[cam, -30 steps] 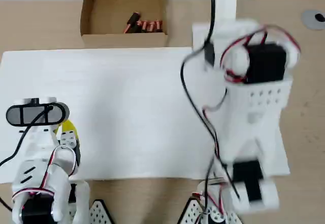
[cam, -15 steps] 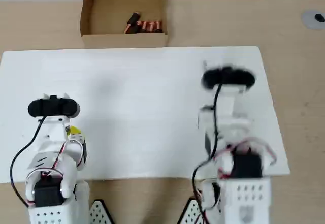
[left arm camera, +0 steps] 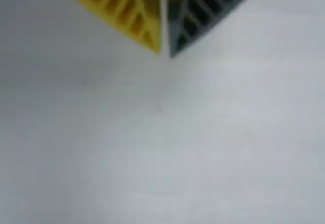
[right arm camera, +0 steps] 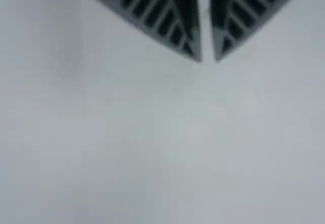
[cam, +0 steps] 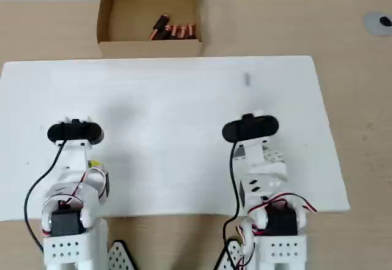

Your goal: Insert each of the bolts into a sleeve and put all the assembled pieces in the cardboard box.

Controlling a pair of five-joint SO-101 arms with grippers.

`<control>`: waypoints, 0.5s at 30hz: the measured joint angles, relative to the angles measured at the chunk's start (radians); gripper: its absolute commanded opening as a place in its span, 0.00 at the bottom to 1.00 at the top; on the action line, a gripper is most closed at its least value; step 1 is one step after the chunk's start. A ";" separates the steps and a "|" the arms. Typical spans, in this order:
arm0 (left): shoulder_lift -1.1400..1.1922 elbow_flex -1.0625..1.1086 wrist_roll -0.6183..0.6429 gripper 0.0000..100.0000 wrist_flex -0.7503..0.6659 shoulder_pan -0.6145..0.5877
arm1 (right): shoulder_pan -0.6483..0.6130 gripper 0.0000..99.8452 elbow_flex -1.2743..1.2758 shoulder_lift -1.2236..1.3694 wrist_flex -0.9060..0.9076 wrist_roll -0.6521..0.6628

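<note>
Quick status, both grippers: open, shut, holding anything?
Left gripper: shut, nothing held.
Right gripper: shut, nothing held.

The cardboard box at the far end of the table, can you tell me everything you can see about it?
The cardboard box is plain brown card, open at the top, with its walls standing up. It sits flat on the wooden table, just past the far edge of the white sheet. Inside, near the front wall, a little bunch of assembled pieces, coppery with dark ends, lies on the box floor. They are too small to count.
</note>
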 measured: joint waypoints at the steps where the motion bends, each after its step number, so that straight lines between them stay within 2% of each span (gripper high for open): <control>1: 0.000 0.000 0.000 0.01 0.000 0.000 | 0.000 0.01 0.023 0.000 0.000 0.000; 15: 0.002 0.000 0.000 0.01 0.000 0.000 | -0.002 0.01 0.046 -0.002 0.012 0.000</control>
